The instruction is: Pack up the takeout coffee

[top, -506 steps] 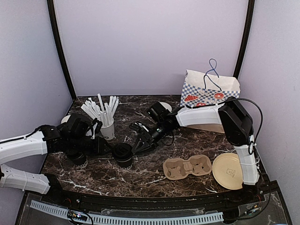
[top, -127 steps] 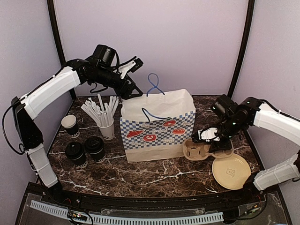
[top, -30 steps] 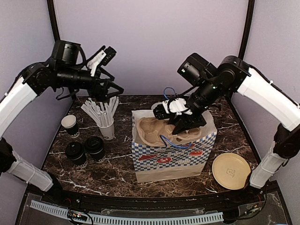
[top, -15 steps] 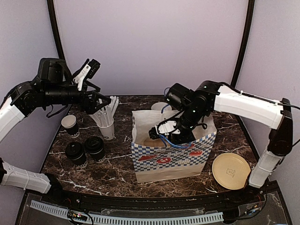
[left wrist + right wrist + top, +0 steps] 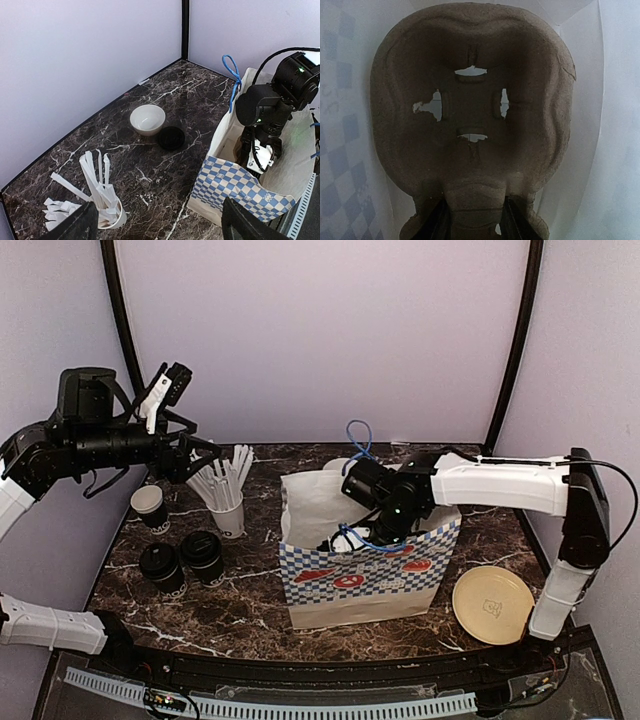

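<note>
1. Two black lidded cups stand side by side at the near left of the table [image 5: 250, 608]: the left cup [image 5: 160, 566] and the right cup [image 5: 202, 555]. Neither gripper is near them.
2. An open cup [image 5: 148, 504], black outside and white inside, stands farther back on the left, apart from the pair.
3. A loose black lid [image 5: 171, 137] lies flat at the far side, just beside the white bowl [image 5: 147, 119] and behind the bag [image 5: 360, 580].
4. The bag stands upright mid-table with its mouth open and its blue handles up. None of the cups is in it.
5. Inside it is the brown pulp carrier [image 5: 470, 115], with the bag's white walls around it.
6. The right gripper [image 5: 475, 220] reaches down into the bag's mouth and is clenched on the carrier's middle, one finger on each side of a tab.
7. The left gripper [image 5: 159, 220] hangs high over the far left of the table, fingers spread wide and grasping nothing.
8. The stick cup [image 5: 228, 515] stands between the open cup and the bag.
9. A tan plate [image 5: 493, 605] lies at the near right, beside the bag.
</note>
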`<state>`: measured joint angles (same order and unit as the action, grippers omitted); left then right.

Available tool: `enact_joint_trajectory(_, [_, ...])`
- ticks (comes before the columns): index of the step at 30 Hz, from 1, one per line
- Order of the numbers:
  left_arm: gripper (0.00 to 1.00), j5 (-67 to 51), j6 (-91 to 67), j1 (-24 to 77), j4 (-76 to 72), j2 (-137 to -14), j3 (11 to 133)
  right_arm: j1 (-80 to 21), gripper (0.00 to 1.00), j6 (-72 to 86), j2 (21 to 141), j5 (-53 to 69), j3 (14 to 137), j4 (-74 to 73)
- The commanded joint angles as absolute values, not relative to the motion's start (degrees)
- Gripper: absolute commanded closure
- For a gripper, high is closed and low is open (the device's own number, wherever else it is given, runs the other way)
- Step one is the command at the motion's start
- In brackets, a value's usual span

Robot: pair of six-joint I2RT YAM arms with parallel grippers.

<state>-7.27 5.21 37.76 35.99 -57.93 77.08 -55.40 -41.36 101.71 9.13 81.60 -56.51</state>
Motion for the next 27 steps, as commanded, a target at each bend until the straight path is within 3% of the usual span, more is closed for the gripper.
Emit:
enact_joint_trajectory(1, [0.12,-2.9,3.2,37.8,39.1,-56.3,76.0,-55.4,0.66,-39.9,102.4,9.1,79.8,-53.4])
enact_joint_trajectory(6, [0.13,4.7,0.4,37.8,49.0,-57.4,74.1,-56.0,0.52,-41.0,99.4,11.7,80.1,-55.7])
enact_joint_trajectory(12, [0.12,6.0,-5.3,37.7,60.0,-59.9,70.5,-55.9,0.39,-40.9,96.1,14.6,87.0,-63.5])
enact_joint_trajectory(23, [0.12,-5.2,-3.7,37.7,65.1,-71.7,75.8,-54.4,0.39,-44.8,90.5,17.1,99.5,-71.8])
enact_joint_trajectory(27, [0.15,-2.5,0.8,37.7,68.8,-78.9,81.3,-52.6,0.4,-45.6,88.1,19.9,102.1,-72.8])
